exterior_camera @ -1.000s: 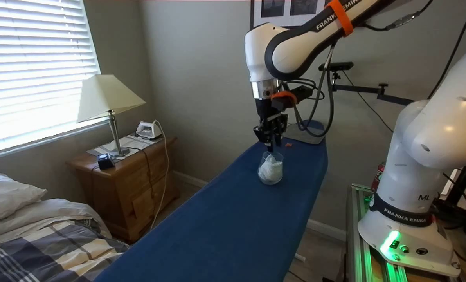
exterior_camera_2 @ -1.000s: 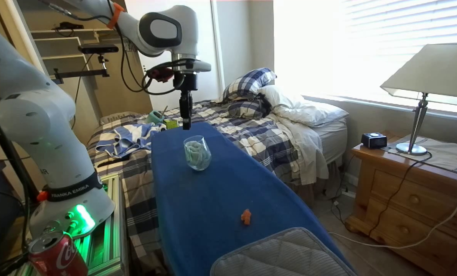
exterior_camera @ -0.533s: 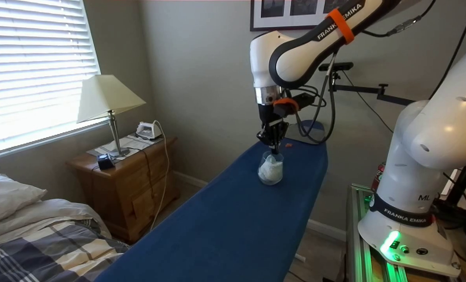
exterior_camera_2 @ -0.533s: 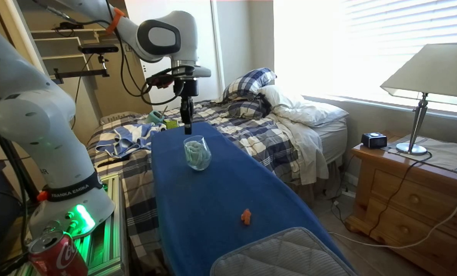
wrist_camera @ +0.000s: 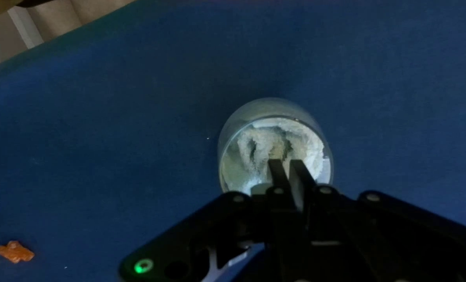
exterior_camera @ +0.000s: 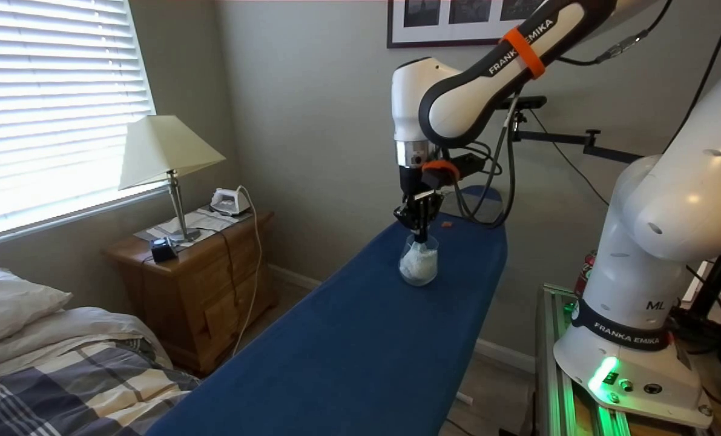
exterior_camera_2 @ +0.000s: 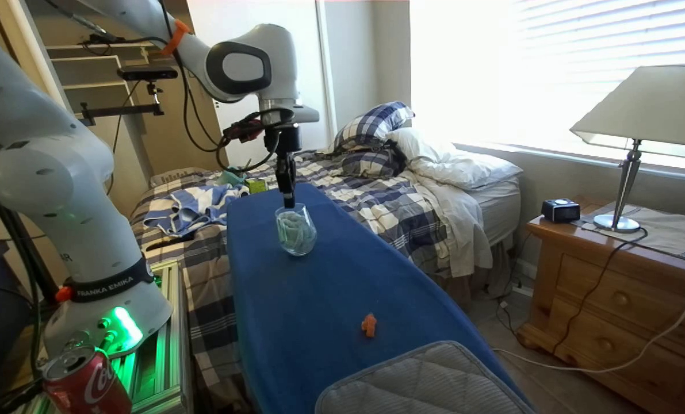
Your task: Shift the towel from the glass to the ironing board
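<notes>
The white towel (exterior_camera: 419,264) is bunched inside a clear stemless glass (wrist_camera: 270,105). It also shows through the glass wall in an exterior view (exterior_camera_2: 296,231) and from above in the wrist view (wrist_camera: 264,143). The glass stands upright on the blue ironing board (exterior_camera: 330,357). My gripper (wrist_camera: 285,162) points down over the glass mouth. Its two fingers are close together with a narrow gap, and towel shows past the tips. In both exterior views the fingertips (exterior_camera: 420,238) (exterior_camera_2: 289,203) are at about rim height. I cannot tell whether they touch the towel.
A small orange object (exterior_camera_2: 368,325) lies on the board, also in the wrist view (wrist_camera: 15,252). A grey quilted pad (exterior_camera_2: 428,385) covers one end of the board. A bed (exterior_camera_2: 400,213) and a nightstand with a lamp (exterior_camera: 175,151) and an iron (exterior_camera: 229,201) stand beside it.
My gripper has come down from above the glass to its rim and shifted slightly over its mouth. The glass and the towel have not moved.
</notes>
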